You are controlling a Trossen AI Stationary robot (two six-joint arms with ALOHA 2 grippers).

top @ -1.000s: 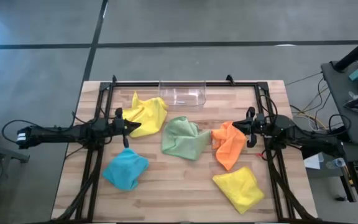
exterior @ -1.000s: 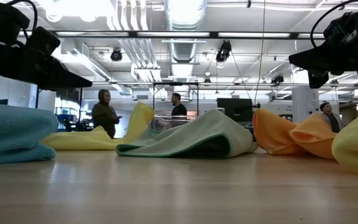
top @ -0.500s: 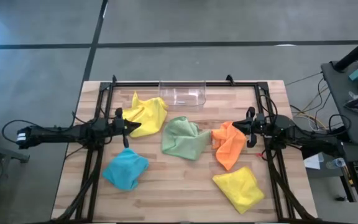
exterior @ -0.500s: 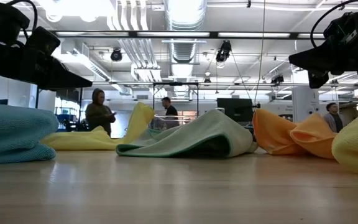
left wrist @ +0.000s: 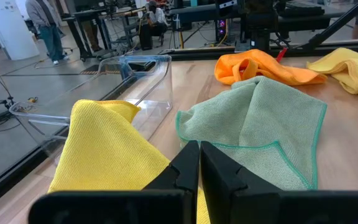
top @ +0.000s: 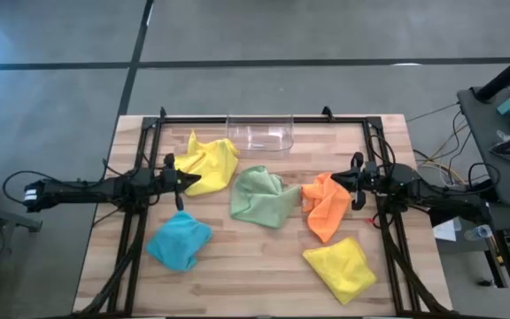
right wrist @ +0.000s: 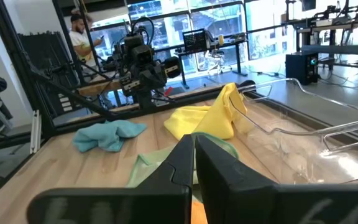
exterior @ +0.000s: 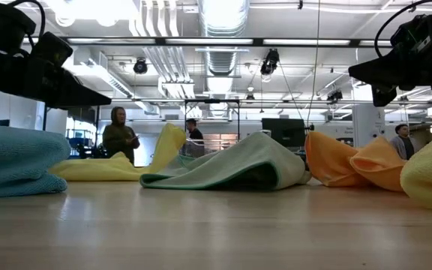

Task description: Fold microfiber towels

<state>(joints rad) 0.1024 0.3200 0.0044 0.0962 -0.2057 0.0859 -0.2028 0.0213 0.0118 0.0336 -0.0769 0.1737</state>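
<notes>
Beyond table (exterior: 216,225), low view alone shows 3 people (exterior: 118,135).

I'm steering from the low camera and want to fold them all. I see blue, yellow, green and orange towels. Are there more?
Observer: Yes, five. A second yellow towel lies near the table's front edge on the right; your view only catches its edge.
Operator: Is anything behind the towels?
Observer: A clear bin at the back edge, empty as far as I can see.
Operator: Are the grippers holding anything?
Observer: No. The left gripper is shut, over the other yellow towel.
Operator: And the right one?
Observer: The right gripper is shut too, over the orange towel.
</notes>
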